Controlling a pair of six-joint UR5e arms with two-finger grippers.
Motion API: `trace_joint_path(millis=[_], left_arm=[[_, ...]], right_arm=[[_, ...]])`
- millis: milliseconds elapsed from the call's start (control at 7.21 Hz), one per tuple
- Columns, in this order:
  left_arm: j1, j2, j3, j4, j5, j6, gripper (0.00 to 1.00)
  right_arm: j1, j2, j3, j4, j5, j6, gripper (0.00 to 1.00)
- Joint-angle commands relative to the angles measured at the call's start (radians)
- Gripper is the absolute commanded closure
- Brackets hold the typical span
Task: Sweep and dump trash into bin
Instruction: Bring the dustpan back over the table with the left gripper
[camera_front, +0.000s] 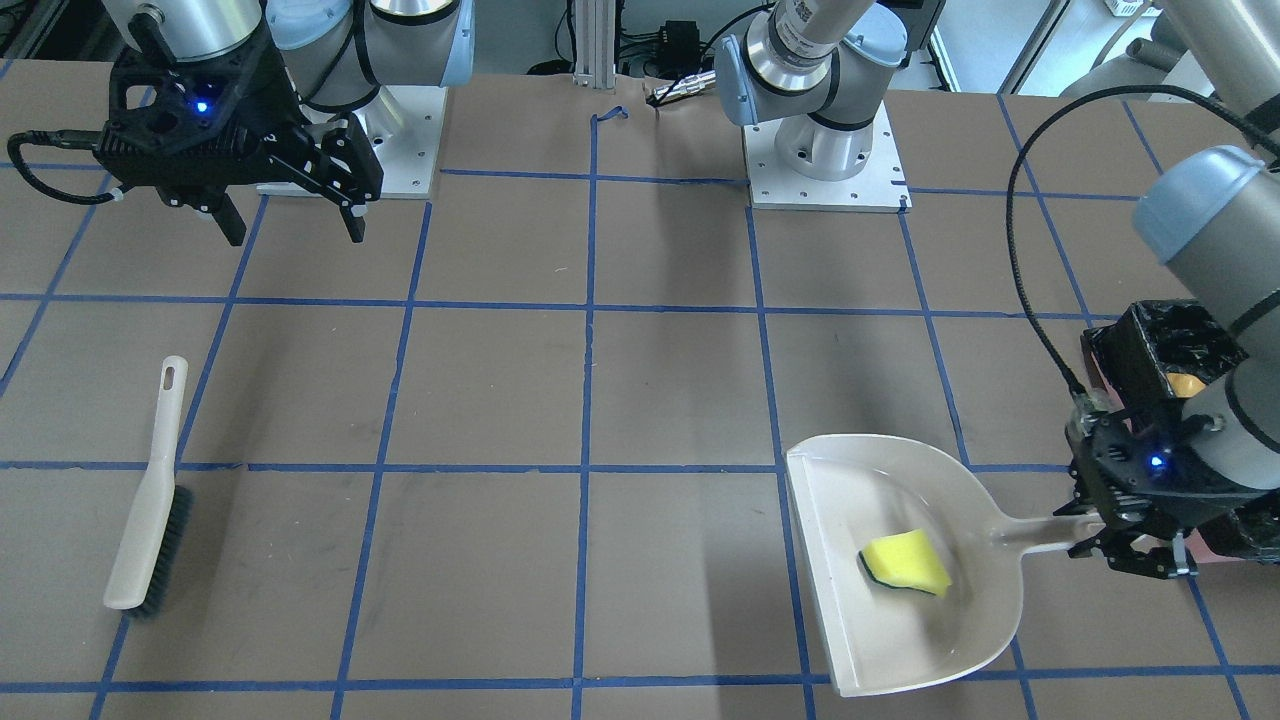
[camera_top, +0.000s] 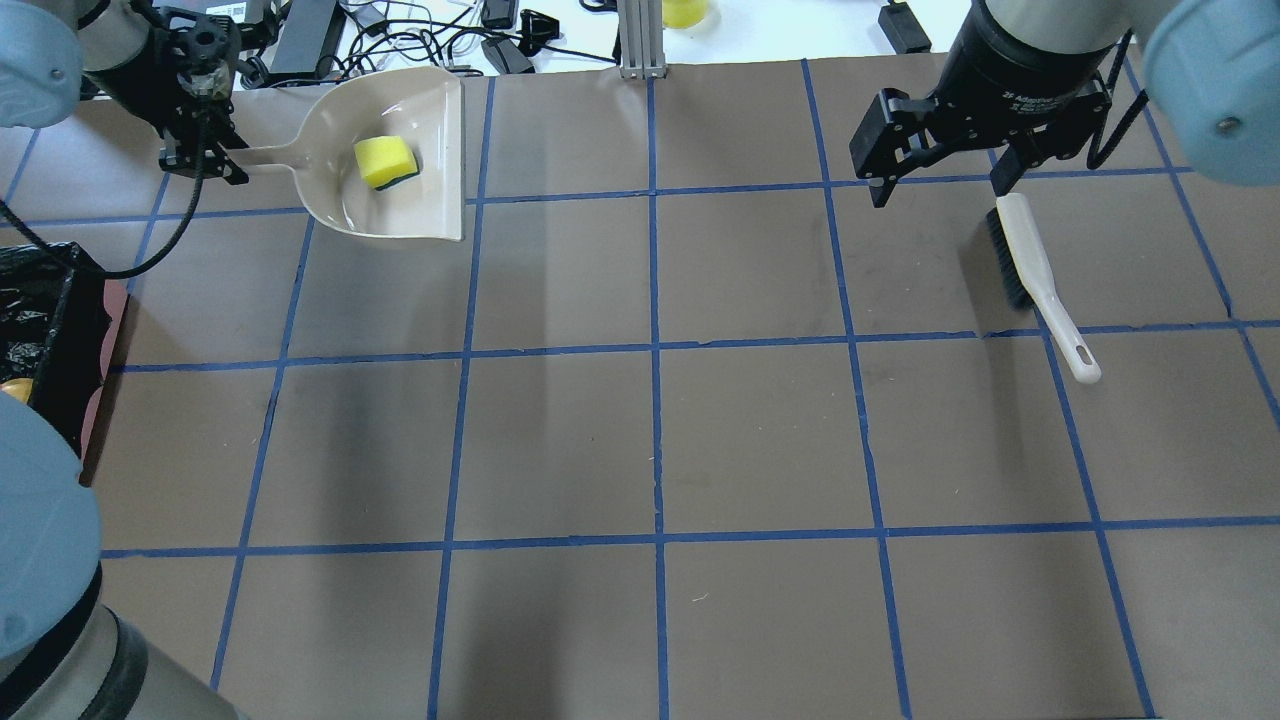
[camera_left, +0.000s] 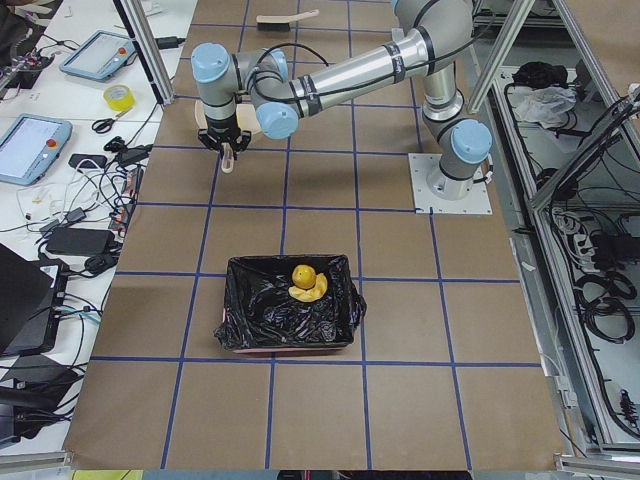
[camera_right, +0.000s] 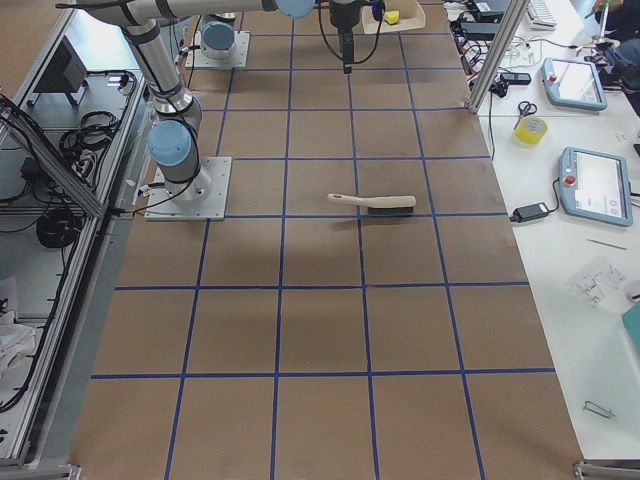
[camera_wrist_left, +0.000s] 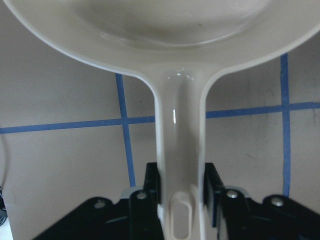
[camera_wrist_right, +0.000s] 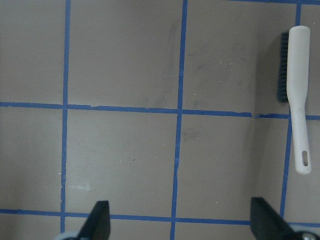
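My left gripper (camera_front: 1130, 548) is shut on the handle of the beige dustpan (camera_front: 890, 500); the left wrist view shows the handle (camera_wrist_left: 180, 140) between the jaws. The yellow wedge with a dark green edge (camera_front: 905, 562) lies in the pan, which is held well above the table. The pink bin with a black bag (camera_left: 250, 320) stands close beside the left arm. The golden-brown potato piece (camera_left: 303, 273) and the cream ring piece (camera_left: 316, 292) lie inside it. My right gripper (camera_top: 940, 180) is open and empty, raised above the brush.
The beige hand brush with dark bristles (camera_top: 1040, 275) lies flat on the brown table, under and just beside the right gripper; it also shows in the right wrist view (camera_wrist_right: 297, 100). Blue tape lines grid the table. Cables and screens lie beyond the far edge.
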Motion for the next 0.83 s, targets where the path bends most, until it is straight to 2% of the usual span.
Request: trace_joint_path(millis=[0,139,694], left_arm=[[-0.051,-0.008,-0.028,-0.031,0.022,-0.119,1.00],[-0.054,-0.013,-0.056,-0.021,0.022,-0.196,1.00],[-0.063,-0.022,-0.117,-0.013,0.021,-0.198,1.00]], right_arm=[[0.000,0.001,0.000,0.000,0.008,0.002,0.00],[0.000,0.001,0.000,0.000,0.010,0.002,0.00],[0.000,0.000,0.000,0.002,0.007,0.002,0.00]])
